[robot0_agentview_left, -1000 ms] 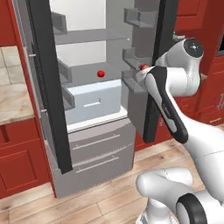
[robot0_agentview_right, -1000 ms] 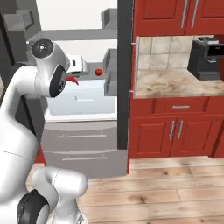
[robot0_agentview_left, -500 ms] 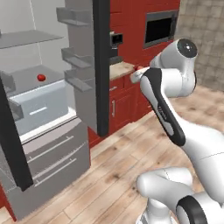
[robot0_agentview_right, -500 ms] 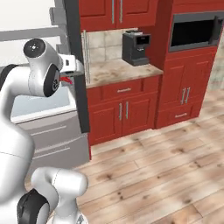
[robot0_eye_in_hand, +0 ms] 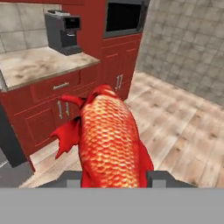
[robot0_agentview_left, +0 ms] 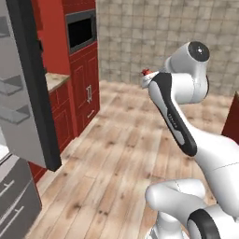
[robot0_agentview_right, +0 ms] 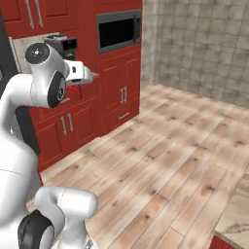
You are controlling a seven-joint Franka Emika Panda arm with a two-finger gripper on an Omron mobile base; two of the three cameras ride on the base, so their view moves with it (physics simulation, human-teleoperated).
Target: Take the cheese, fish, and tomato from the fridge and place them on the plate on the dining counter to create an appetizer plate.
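The fish point(robot0_eye_in_hand: 109, 144), red and scaly, lies lengthwise between my gripper's point(robot0_eye_in_hand: 116, 177) dark fingertips point(robot0_eye_in_hand: 74, 178), which are shut on it. In the left base view the gripper point(robot0_agentview_left: 145, 77) is held high in front of the arm with a red bit of the fish point(robot0_agentview_left: 146, 71) showing. From the right base view, a red fin of the fish point(robot0_agentview_right: 72, 89) hangs below the gripper point(robot0_agentview_right: 89, 75). The fridge's open dark door point(robot0_agentview_left: 35, 88) stands at the far left. A corner of the dining counter point(robot0_agentview_right: 238, 214) shows at the lower right. The cheese, tomato and plate are out of view.
A black coffee machine point(robot0_eye_in_hand: 63, 30) sits on the back counter point(robot0_eye_in_hand: 39, 65) over red cabinets point(robot0_eye_in_hand: 57, 109). A built-in microwave point(robot0_agentview_right: 116, 31) is set in a tall red cabinet. Wooden floor point(robot0_agentview_right: 170, 146) stretches to a stone-tile wall point(robot0_agentview_left: 140, 37).
The whole picture has swung right, away from the fridge's inside toward the red cabinets and tiled wall: the base has turned. The fish stays in the gripper.
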